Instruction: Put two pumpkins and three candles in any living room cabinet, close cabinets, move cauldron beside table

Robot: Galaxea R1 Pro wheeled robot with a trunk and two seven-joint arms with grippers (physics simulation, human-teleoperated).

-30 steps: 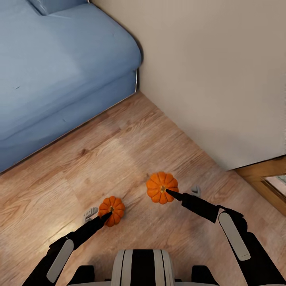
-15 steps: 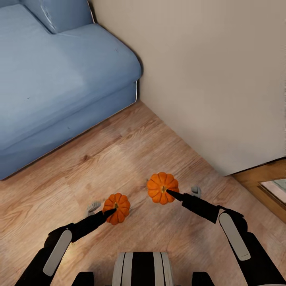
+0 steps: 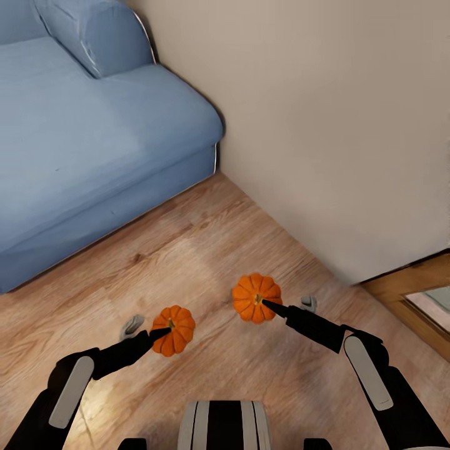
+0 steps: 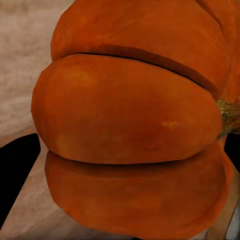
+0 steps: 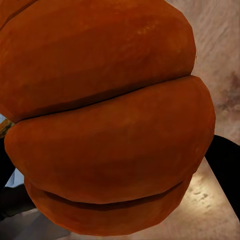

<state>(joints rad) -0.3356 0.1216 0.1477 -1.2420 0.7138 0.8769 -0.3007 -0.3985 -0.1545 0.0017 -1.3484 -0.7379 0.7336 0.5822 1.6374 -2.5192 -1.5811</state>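
Two ribbed orange pumpkins are held over the wooden floor. My left gripper (image 3: 160, 333) is shut on the smaller-looking pumpkin (image 3: 175, 328), whose side fills the left wrist view (image 4: 130, 125) between dark fingers (image 4: 17, 170). My right gripper (image 3: 267, 304) is shut on the other pumpkin (image 3: 255, 295), seen close up in the right wrist view (image 5: 105, 115). A grey part of my left gripper shows just left of the left pumpkin. A grey part of my right gripper shows right of the right pumpkin, partly behind my right arm.
A blue sofa (image 3: 87, 144) with a rounded armrest fills the upper left. A beige wall (image 3: 344, 125) runs diagonally from the sofa's corner to the right. A wooden frame (image 3: 409, 281) shows at the right edge. Bare wood floor (image 3: 206, 244) lies between sofa and wall.
The whole picture has shifted, bringing the sofa's armrest into view, so the camera moved. My left arm has swung a little outward with its pumpkin. The right arm holds its place.
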